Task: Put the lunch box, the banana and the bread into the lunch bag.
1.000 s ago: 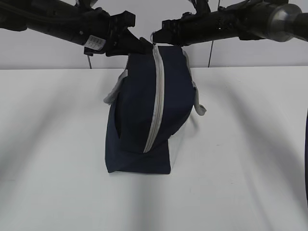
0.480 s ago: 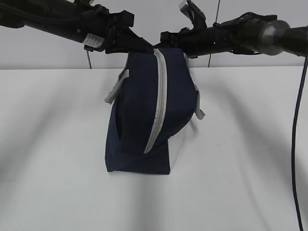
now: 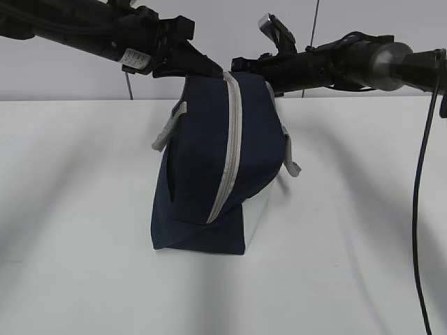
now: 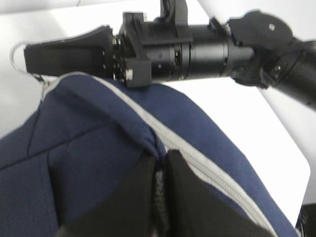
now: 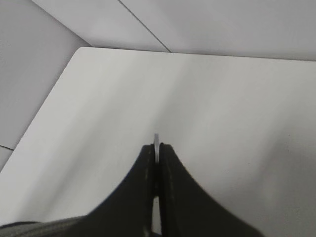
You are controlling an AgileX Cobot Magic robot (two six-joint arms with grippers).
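Note:
The navy lunch bag (image 3: 199, 160) stands on end on the white table, its grey zipper (image 3: 229, 150) running down the front and closed. My left gripper (image 3: 211, 70) is at the bag's top, shut on a fold of navy fabric (image 4: 159, 160) beside the zipper (image 4: 207, 170). My right gripper (image 3: 239, 68) meets it from the right, shut on the thin metal ring pull (image 5: 156, 140); the ring (image 4: 16, 53) also shows past its tips (image 4: 30, 58). The lunch box, banana and bread are out of view.
Grey strap handles hang at the bag's left (image 3: 166, 132) and right (image 3: 290, 159). A black cable (image 3: 419, 209) drops along the right side. The table edge (image 5: 74, 59) and a pale wall lie beyond the bag.
The right arm has turned and lowered a little at the bag's top, and the ring pull no longer shows in the exterior view. The bag's top shifted slightly. Both grips hold.

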